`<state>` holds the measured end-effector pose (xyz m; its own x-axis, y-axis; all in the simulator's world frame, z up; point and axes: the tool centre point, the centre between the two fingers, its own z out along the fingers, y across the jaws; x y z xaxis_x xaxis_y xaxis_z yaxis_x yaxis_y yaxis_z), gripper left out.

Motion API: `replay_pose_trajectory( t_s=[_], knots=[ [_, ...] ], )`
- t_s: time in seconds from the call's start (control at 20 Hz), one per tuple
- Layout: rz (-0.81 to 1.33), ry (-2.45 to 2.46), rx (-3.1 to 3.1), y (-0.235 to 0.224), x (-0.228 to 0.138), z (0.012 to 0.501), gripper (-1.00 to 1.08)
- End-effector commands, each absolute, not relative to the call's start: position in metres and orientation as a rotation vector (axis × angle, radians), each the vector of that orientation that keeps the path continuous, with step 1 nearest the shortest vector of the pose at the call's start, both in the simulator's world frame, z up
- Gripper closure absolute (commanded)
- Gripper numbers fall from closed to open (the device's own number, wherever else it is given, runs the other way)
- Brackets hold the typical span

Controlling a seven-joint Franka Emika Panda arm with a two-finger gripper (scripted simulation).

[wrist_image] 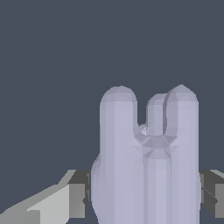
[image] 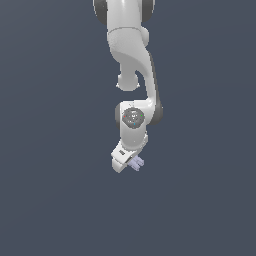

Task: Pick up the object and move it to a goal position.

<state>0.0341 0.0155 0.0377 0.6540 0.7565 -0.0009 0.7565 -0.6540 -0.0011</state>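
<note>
pincer (image: 131, 165) clamped on the object (image: 136, 162), held between the fingers

in the exterior view the lavender block pokes out at about 4 o'clock from the white hand; the wrist view shows its lobed end (wrist_image: 148, 153) filling the gap, a dark pad (wrist_image: 78, 194) touching each side, likely gripped mid-body so it stays steady for carrying

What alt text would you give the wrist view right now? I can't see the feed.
A pale lavender-grey lobed object fills the lower middle of the wrist view, sitting between the two fingertips of the gripper, which close against its sides. Behind it is only a plain dark blue-grey background.
</note>
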Motion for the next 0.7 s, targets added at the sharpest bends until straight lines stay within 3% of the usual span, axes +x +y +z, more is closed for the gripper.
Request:
replay_pose_trajectory(
  t_s=[0.0, 0.65],
  knots=[
    [0.0, -1.306, -2.857, 0.012, 0.034, 0.045, 1.08],
    [0.001, -1.307, -2.857, -0.026, 0.024, 0.146, 1.08]
  ],
)
